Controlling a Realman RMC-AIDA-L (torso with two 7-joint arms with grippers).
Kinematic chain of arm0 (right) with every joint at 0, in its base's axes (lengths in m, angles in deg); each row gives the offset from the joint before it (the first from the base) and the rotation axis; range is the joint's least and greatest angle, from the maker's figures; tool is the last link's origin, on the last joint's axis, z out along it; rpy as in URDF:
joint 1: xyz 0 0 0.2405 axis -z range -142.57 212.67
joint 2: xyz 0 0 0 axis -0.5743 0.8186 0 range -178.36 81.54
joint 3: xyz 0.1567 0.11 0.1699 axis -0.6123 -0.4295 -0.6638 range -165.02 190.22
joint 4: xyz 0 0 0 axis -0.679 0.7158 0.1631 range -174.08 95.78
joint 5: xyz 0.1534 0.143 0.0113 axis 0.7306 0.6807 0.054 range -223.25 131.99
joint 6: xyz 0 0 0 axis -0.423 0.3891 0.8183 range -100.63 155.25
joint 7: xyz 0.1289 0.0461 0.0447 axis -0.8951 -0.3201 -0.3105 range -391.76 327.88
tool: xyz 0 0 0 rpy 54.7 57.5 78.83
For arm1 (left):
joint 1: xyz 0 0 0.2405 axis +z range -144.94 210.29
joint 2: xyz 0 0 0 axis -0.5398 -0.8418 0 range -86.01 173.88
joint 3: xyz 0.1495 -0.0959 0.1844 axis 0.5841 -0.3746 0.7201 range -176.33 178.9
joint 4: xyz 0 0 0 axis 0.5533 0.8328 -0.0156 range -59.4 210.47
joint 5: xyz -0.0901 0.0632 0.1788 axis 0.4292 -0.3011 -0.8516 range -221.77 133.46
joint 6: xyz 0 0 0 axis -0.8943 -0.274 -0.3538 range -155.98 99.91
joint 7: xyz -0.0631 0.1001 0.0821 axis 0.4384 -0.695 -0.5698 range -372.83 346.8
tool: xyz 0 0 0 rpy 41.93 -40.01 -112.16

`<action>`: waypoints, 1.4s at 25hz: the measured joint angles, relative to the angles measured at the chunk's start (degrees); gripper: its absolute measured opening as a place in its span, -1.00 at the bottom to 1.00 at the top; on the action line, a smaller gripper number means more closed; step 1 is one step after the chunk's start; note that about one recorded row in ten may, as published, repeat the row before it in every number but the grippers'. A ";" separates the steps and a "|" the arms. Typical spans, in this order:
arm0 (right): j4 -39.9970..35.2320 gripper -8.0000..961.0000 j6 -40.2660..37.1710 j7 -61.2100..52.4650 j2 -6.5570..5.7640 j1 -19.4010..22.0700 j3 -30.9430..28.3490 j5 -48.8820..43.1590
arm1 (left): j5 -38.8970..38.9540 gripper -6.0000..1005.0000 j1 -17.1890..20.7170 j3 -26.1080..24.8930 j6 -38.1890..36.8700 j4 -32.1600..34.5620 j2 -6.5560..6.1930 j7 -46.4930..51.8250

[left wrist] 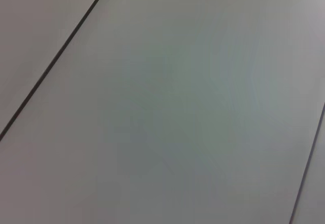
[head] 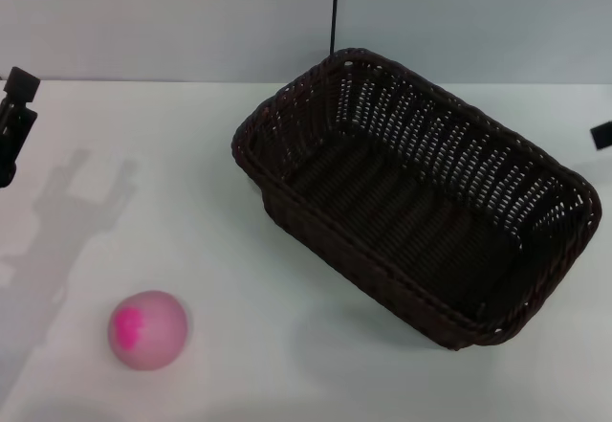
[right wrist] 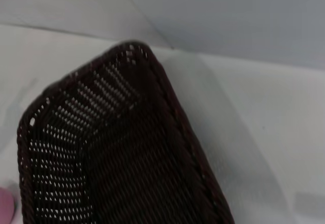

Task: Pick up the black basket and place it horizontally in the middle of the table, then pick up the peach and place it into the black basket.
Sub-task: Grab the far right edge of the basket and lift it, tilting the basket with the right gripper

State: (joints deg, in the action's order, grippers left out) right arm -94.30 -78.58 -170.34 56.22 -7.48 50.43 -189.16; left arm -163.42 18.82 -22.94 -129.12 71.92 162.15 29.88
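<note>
**Black basket lies askew at centre-right, peach apart at lower left**

The black basket (head: pixel 416 197) is what we see first in the head view: it fills the centre and right of the frame, resting on the white table (head: pixel 239 345), open side up and empty. Its long axis runs diagonally, from the upper middle of the frame down to the lower right. The peach (head: pixel 147 329) sits on the table at the lower left, well apart from the basket, its magenta blotch turned toward us. At the left edge, in the upper part of the frame, we see a dark piece of the left gripper (head: pixel 14 121), raised off the table and casting a forked shadow on the tabletop beside it. At the right edge only a small dark corner of the right gripper (head: pixel 602 135) shows. We cannot tell from this view whether either one's fingers are apart or together.

The left wrist view gives us none of that: only a plain pale grey surface crossed by two thin dark lines, one in the upper left, one at the lower right.

The right wrist view looks down on one rounded corner of the basket (right wrist: pixel 117 158), showing the braided rim and open-weave wall closely. At the lower left edge we catch a sliver of the peach (right wrist: pixel 5 206), outside the basket's wall. No fingers appear here.
</note>
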 joint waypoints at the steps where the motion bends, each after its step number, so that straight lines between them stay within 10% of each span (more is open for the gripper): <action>1: 0.91 0.59 0.62 -0.03 0.36 0.58 0.28 -0.09 | 0.00 0.60 0.00 0.00 0.00 0.00 0.00 0.00; 31: 16.63 0.57 9.35 -0.02 1.80 1.05 1.72 -0.17 | -0.10 0.59 -0.83 0.67 3.49 0.01 0.00 -0.09; 35: 16.58 0.22 9.82 0.97 1.88 1.05 1.87 -0.17 | -0.08 0.59 -0.91 0.94 4.03 -0.49 0.14 -0.23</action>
State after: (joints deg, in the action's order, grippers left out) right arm -77.72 -68.76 -169.37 58.10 -6.44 52.30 -189.33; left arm -163.50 17.91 -22.00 -125.09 71.43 162.29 29.65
